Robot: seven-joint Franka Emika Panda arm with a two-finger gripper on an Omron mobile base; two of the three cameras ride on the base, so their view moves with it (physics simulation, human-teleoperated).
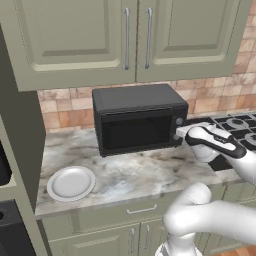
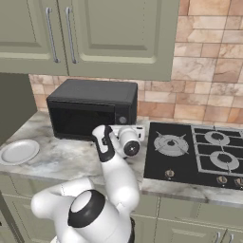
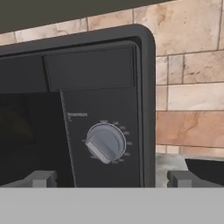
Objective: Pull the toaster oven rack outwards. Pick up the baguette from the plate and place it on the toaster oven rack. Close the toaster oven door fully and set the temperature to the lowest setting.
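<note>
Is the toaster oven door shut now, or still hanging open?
Shut. The toaster oven door stands upright, flush with the oven's front in both base views, with nothing folded down over the counter.

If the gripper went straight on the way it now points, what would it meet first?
Most likely the grey knob on the toaster oven control strip: in the hand view it sits between and just above the open gripper fingertips. Remaining gap is unclear.

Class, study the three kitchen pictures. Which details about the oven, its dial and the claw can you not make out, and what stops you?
- Dial markings: the printed numbers in the hand view are too small and blurred to read.
- Inside the toaster oven: the door glass is dark in both base views, so the bread and rack cannot be made out.
- Claw: only its fingertips show in the hand view; the bottom edge cuts off the rest.
- Plate: the left edge clips its rim in the right base view.
</note>
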